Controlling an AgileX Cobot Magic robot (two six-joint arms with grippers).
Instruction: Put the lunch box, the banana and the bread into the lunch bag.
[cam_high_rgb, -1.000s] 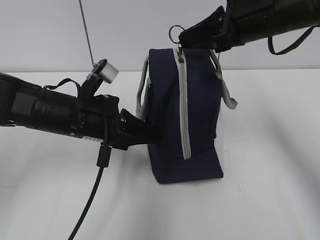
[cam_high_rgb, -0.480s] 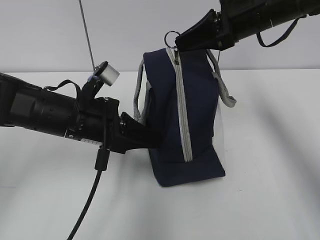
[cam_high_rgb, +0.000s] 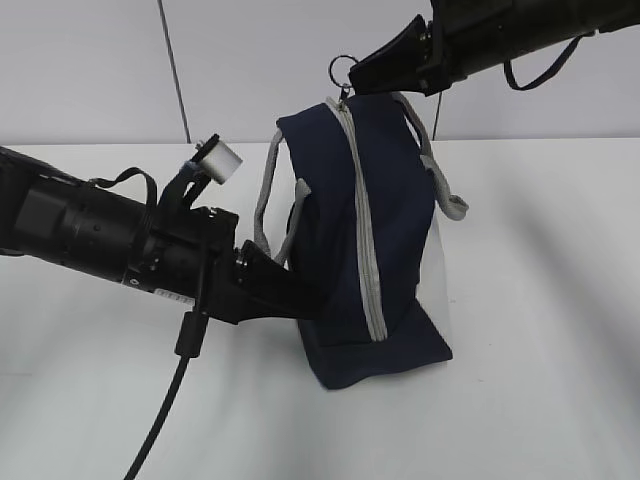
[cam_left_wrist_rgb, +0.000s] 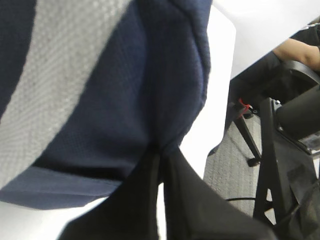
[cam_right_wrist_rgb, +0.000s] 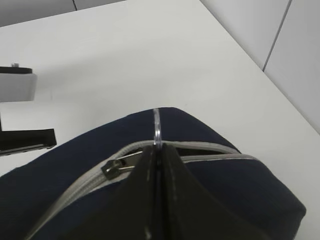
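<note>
On the table (cam_high_rgb: 560, 400), the lunch bag (cam_high_rgb: 350, 240) stands upright, leaning left.

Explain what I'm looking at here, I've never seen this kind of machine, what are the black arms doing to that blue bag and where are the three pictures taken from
This is a robot with two black arms, each ending in a two-fingered gripper. One picture is from a camera off to the side, looking across the white table; the other two come from small cameras on the arms' wrists.

The only thing visible on the table is a navy lunch bag with grey handles, tilted.

The left gripper is shut on a fold of the bag's fabric low on its side; its wrist view shows that pinch up close. The right gripper is shut on the ring pull of the grey zipper at the bag's top. The zipper looks closed down the side facing the camera.
</note>
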